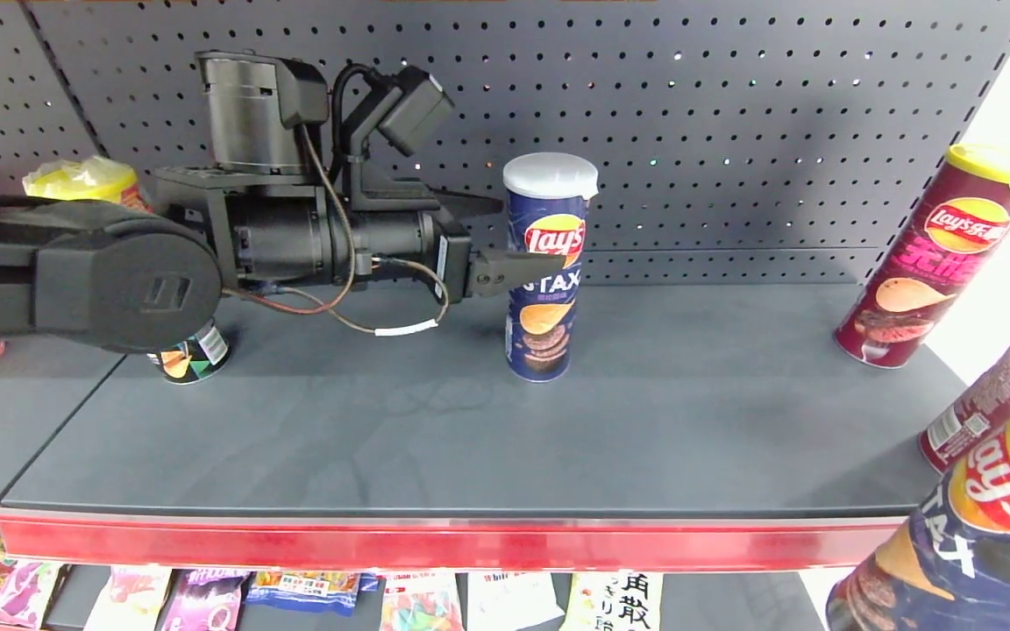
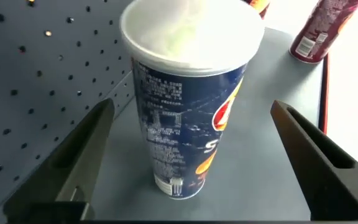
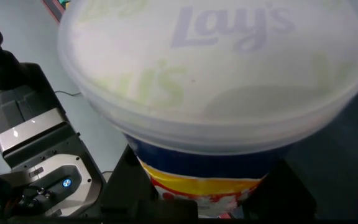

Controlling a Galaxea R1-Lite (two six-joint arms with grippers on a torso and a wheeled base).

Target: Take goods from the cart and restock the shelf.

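A blue chips can (image 1: 544, 272) with a white lid stands upright on the grey shelf (image 1: 558, 421), near the pegboard back. My left gripper (image 1: 524, 233) comes in from the left and is open, one finger on each side of the can, with a gap at both sides. The left wrist view shows the same can (image 2: 188, 106) between the spread fingers (image 2: 86, 155). A second blue chips can (image 1: 987, 535) is at the lower right corner. In the right wrist view its white lid (image 3: 216, 68) is close up, with my right gripper (image 3: 207, 202) shut on the can's body.
A maroon chips can (image 1: 930, 263) stands leaning at the shelf's right end, and another maroon can (image 1: 1000, 390) lies tilted above the held one. More cans (image 1: 84, 180) stand behind my left arm. Snack packets (image 1: 435, 600) fill the lower shelf under the red edge strip (image 1: 435, 543).
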